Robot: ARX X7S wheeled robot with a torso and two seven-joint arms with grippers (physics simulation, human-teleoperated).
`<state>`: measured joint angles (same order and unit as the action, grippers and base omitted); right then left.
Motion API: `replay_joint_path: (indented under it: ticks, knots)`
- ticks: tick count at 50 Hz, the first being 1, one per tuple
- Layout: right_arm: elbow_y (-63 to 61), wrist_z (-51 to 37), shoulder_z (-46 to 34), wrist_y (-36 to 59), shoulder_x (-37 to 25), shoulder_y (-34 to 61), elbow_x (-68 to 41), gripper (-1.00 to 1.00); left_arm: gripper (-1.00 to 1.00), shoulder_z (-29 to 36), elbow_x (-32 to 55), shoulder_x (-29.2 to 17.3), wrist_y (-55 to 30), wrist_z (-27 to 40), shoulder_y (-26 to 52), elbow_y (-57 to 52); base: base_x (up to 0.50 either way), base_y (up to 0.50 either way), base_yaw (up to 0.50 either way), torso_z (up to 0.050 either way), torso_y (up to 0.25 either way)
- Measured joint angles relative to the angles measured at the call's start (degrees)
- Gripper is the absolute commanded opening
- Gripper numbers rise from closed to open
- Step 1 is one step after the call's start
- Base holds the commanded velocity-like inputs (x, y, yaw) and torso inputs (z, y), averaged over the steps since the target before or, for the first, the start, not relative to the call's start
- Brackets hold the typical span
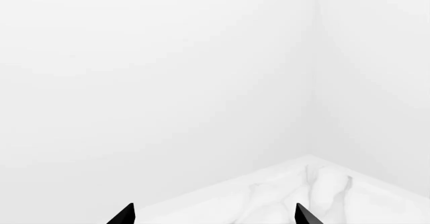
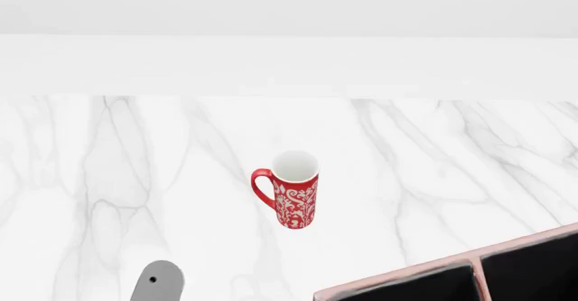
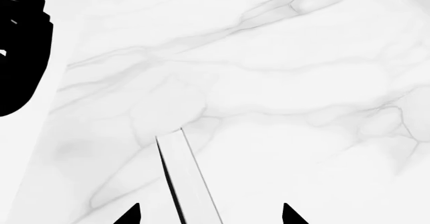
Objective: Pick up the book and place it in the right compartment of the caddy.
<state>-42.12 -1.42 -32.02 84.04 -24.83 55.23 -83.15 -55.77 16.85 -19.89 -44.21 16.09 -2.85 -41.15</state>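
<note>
In the right wrist view the book (image 3: 191,183) appears edge-on as a narrow white strip of pages with a thin black cover line, resting on the marble. My right gripper (image 3: 211,215) is open, its two black fingertips spread wide to either side of the book's near end without touching it. The left gripper (image 1: 215,215) is also open and holds nothing; it faces a white wall and a corner of the marble top. A corner of the caddy (image 2: 488,264), with its pink rim and black divided interior, shows at the head view's lower right. Neither gripper nor the book shows in the head view.
A tall red-and-white patterned mug (image 2: 294,196) stands on the marble counter (image 2: 108,179), left of and beyond the caddy. A grey arm link (image 2: 158,284) pokes in at the bottom left. A white wall backs the counter. A black shape (image 3: 20,48) fills one corner of the right wrist view.
</note>
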Motion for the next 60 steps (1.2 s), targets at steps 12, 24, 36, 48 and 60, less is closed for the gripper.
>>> replay_joint_path:
  ticks: [12, 24, 36, 48, 60]
  knots:
    - [1.64, 10.53, -7.49, -6.86, -0.72, -2.77, 13.54, 1.0, 1.0, 0.28, -0.11, 0.17, 0.4, 0.08, -0.16, 0.25, 0.0, 0.0, 0.0, 0.0, 0.0]
    - [4.85, 17.59, -13.59, -13.09, -1.37, -4.84, 22.31, 1.0, 1.0, 0.29, -0.08, 0.26, 0.68, 0.09, -0.31, 0.34, 0.0, 0.0, 0.0, 0.0, 0.0]
    - [9.01, 22.54, -18.23, -18.08, -1.51, -6.34, 28.12, 1.0, 1.0, 0.26, 0.12, 0.3, 0.75, 0.07, -0.39, 0.2, 0.0, 0.0, 0.0, 0.0, 0.0]
    - [14.09, 26.42, -21.7, -22.01, -1.27, -7.35, 32.15, 1.0, 1.0, 0.48, 0.22, 0.31, 0.74, 0.19, -0.37, -0.02, 0.0, 0.0, 0.0, 0.0, 0.0]
    - [19.11, 29.1, -25.03, -24.41, -0.62, -8.4, 35.09, 1.0, 1.0, 0.74, 0.19, 0.44, 1.14, 0.22, -0.51, 0.1, 0.0, 0.0, 0.0, 0.0, 0.0]
